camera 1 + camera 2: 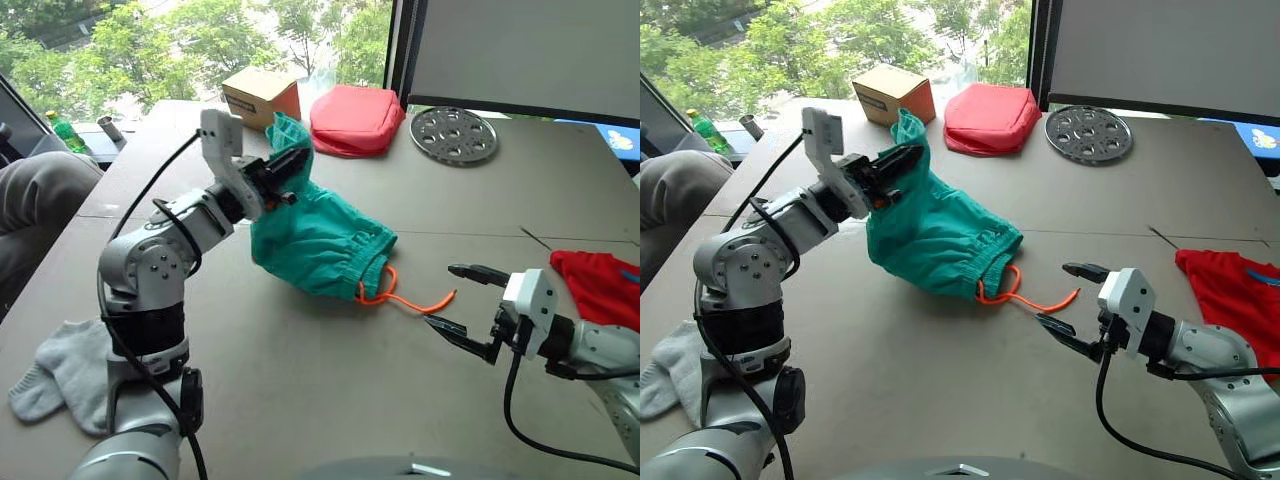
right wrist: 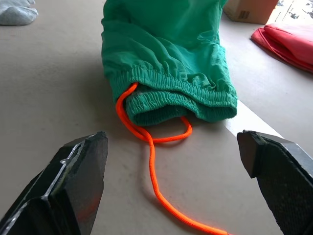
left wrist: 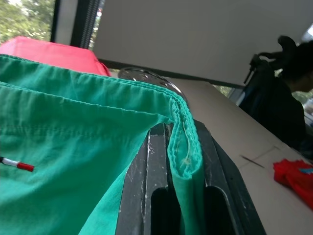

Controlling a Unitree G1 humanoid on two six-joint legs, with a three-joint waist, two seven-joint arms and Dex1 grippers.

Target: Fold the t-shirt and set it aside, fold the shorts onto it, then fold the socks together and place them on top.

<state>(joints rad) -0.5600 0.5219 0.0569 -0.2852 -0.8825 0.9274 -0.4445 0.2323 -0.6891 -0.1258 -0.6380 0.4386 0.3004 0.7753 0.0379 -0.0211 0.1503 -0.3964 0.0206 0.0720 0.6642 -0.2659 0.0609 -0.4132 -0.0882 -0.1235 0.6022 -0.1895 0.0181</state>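
Head views: the left gripper [image 1: 290, 165] was raised above the table [image 1: 300, 400], its jaws pinched on a hem of the shorts [image 1: 320, 240]. The cloth hung from that grip down to the waistband resting on the table, presumably lifted to spread it for folding. The right gripper [image 1: 465, 305] hovered low with its jaws spread wide, near the free end of the orange drawstring [image 1: 410, 300] and well short of the waistband, probably lined up for a second hold. The t-shirt [image 1: 600, 285] lay at the right edge, and the socks [image 1: 60, 375] at the near left.

Left wrist view: a folded hem of the shorts sat clamped between the fingers [image 3: 146, 186].

Right wrist view: the waistband lay ahead between the spread fingers [image 2: 73, 181], untouched, the drawstring trailing toward them.
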